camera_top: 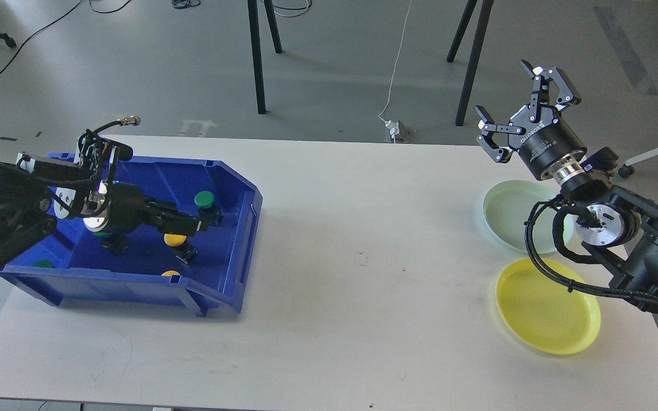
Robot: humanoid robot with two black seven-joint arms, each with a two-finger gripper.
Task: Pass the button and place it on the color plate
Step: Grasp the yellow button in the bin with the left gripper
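We are early in task. Both plates at right of frame bare: green plate [514, 214], yellow plate [546, 314]. Buttons all in blue bin [237, 251] at left: green button [204, 198], yellow button [175, 240]. Our left gripper [206, 220] reaches inside bin between them; cannot tell if closed on anything. Our right gripper [526, 105], upper right, spread wide, empty. We judge pick, handover, placing all remain.

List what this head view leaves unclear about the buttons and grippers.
- Left gripper: dark fingers over a yellow button in the blue bin; grip unclear.
- Button under the left arm: mostly hidden.
- Yellow button at the bin's front wall: only a sliver.
- Pale green plate: partly behind the right arm.
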